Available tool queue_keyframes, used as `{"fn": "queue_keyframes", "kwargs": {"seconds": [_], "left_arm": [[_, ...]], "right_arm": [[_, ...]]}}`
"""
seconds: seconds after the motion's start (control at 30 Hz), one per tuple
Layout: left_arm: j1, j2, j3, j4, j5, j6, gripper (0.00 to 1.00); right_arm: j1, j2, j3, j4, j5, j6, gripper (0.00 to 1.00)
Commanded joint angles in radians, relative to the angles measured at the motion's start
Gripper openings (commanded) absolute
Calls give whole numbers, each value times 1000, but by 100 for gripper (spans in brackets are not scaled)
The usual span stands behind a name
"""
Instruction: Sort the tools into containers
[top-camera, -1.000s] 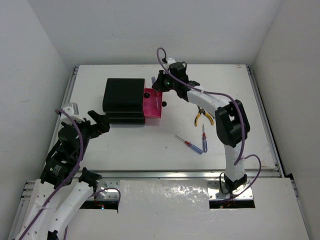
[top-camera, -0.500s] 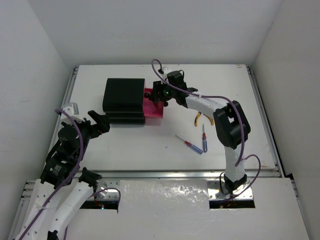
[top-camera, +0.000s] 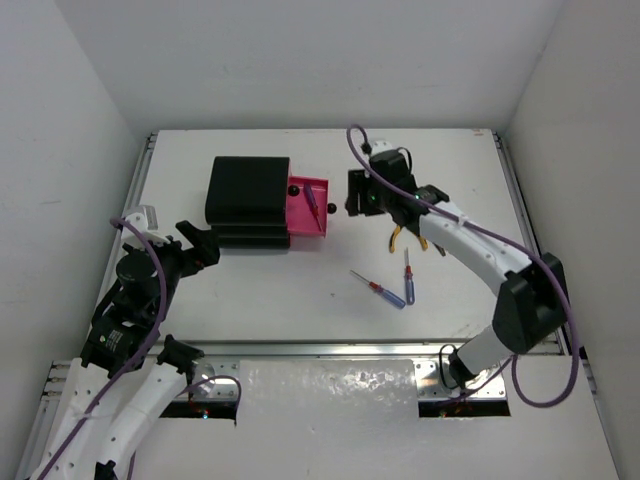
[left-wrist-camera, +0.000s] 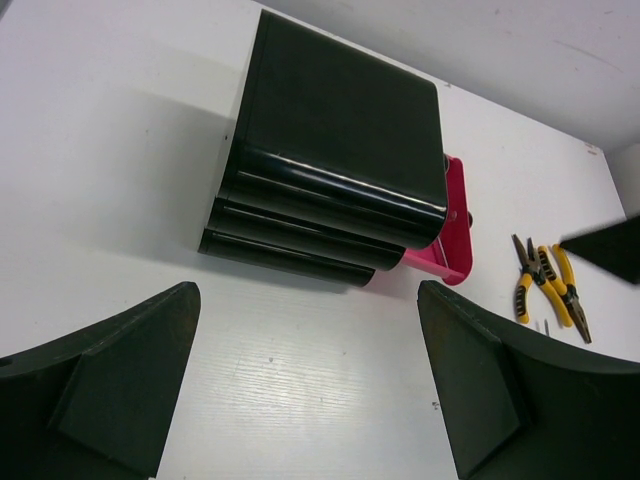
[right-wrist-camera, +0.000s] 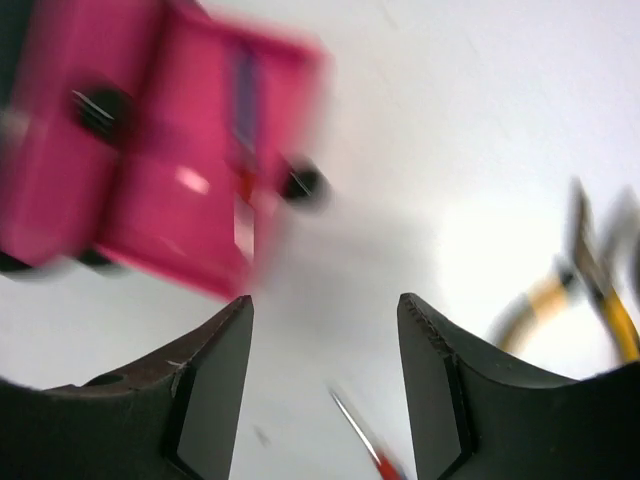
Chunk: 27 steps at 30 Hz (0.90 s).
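Note:
The black chest (top-camera: 248, 198) stands at the back left, with one magenta-pink drawer (top-camera: 303, 222) pulled out toward the right, its knob (top-camera: 331, 209) facing my right gripper. A slim bluish screwdriver (top-camera: 313, 200) lies in that drawer. My right gripper (top-camera: 353, 196) hovers just right of the knob, open and empty; its wrist view is blurred, showing the drawer (right-wrist-camera: 170, 150) and the open right gripper (right-wrist-camera: 325, 325). Yellow-handled pliers (top-camera: 406, 236) and two screwdrivers (top-camera: 380, 290) (top-camera: 407, 276) lie on the table. My left gripper (top-camera: 200, 244) rests open near the chest's front-left corner.
The left wrist view shows the chest (left-wrist-camera: 340, 140), the drawer's pink end (left-wrist-camera: 455, 225) and the pliers (left-wrist-camera: 545, 285) beyond the open left gripper (left-wrist-camera: 310, 385). A second round knob (top-camera: 293, 188) shows at the chest front. White walls close the table at left, back and right.
My right gripper opened over the drawer and pulled back to the right. The bluish screwdriver it carried now lies in the pink drawer. The left arm stayed still.

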<state>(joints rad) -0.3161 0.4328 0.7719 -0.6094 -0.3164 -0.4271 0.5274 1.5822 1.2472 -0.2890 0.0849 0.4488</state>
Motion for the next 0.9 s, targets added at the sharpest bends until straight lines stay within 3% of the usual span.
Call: {"fn": "queue_keyframes", "kwargs": {"seconds": [0.0,0.2,0.33,0.63,0.83,0.87], "left_arm": [[-11,-5,3,48,10,8,89],[-11,-16,3,46,2,5,89],[-11,-19,1,45,0,4,89],[-11,-19,3,43,-6,2,89],[-11,-16,3,42,-7,1,89],[-11,-16,3,42,-7,1,89]], "right_arm": [[-17,-100,-208,-257,164,39,57],[-46,-235,-418,-292,182,103,46],[-95,-258,-494,-273,151,102,45],[-179,-147,-557,-150,69,57,39],[-185,-71,-542,-122,52,54,31],[-185,-71,-539,-130,55,53,22]]}}
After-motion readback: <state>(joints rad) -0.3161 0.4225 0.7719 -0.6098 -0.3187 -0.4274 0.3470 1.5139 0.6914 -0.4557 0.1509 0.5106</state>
